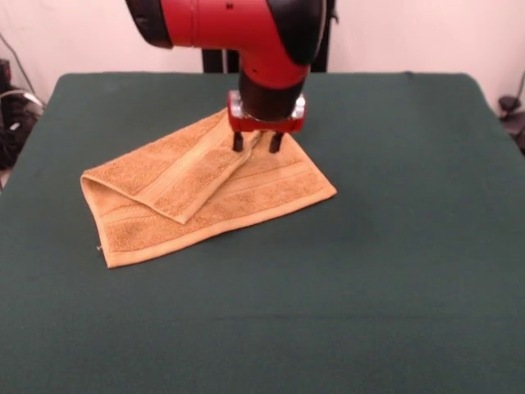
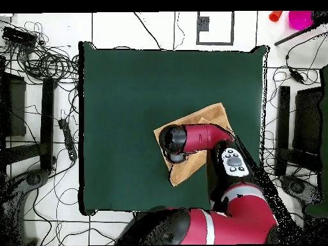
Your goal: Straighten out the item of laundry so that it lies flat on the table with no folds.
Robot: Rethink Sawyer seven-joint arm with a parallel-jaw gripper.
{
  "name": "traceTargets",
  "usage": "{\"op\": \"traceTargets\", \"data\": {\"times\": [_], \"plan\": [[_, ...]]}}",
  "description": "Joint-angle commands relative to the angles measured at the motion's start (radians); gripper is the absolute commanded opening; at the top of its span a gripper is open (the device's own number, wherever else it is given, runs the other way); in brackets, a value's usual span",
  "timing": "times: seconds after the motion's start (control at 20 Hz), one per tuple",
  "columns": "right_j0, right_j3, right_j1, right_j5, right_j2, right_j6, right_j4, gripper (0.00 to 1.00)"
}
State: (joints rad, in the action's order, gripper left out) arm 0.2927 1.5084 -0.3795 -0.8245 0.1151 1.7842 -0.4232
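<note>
End effector [image 1: 256,143] is parked open over the towel [image 1: 205,193]'s folded flap; guess it gets pinched and flipped next.

A robotics lab: a red and black robot arm [image 2: 211,221] stands at a counter [image 2: 128,96] draped in dark green cloth, on a pale tiled floor [image 2: 128,29] strewn with loose black cables [image 2: 41,61] (coiled in one corner), against bare white walls [image 1: 82,37].
</note>
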Motion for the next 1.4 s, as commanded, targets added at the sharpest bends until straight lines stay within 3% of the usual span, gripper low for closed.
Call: {"op": "traceTargets", "data": {"times": [0.05, 0.6, 0.95, 1.0, 1.4], "plan": [[-0.023, -0.185, 0.131, -0.004, 0.048, 0.012, -0.012, 1.00], [0.025, -0.170, 0.085, -0.070, 0.077, -0.072, -0.026, 1.00], [0.013, -0.156, 0.079, -0.060, 0.058, -0.042, -0.040, 1.00], [0.009, -0.151, 0.078, -0.050, 0.055, -0.027, -0.038, 0.00], [0.013, -0.151, 0.077, -0.066, 0.059, -0.046, -0.044, 0.00]]}}
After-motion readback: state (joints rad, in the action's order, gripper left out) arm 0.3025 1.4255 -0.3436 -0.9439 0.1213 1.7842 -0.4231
